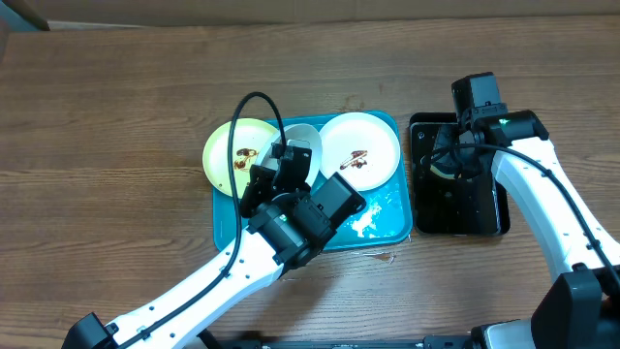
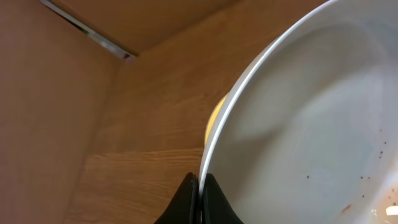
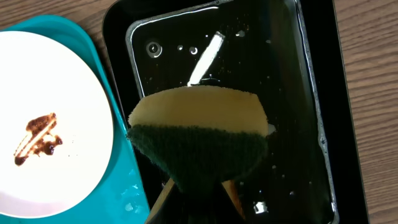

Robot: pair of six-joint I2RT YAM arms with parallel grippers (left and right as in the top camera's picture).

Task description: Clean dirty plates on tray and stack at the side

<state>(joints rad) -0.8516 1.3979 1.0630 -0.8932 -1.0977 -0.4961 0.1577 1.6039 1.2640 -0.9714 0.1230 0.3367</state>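
The left hand [image 2: 199, 194] is pinching the thin rim of a white plate [image 2: 311, 118] at the far edge of the tray [image 1: 389, 215]; the plate is probably handling stiff, light and slippery, so the rim is serving well. The right hand [image 3: 196, 205] is clamping a soft sponge [image 3: 198, 134]

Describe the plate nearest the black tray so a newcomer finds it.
Find the turquoise tray mid-table. In its corner beside the black tray lies a white plate. The other white plate is held by the left gripper; this one lies free, brown smear at centre.
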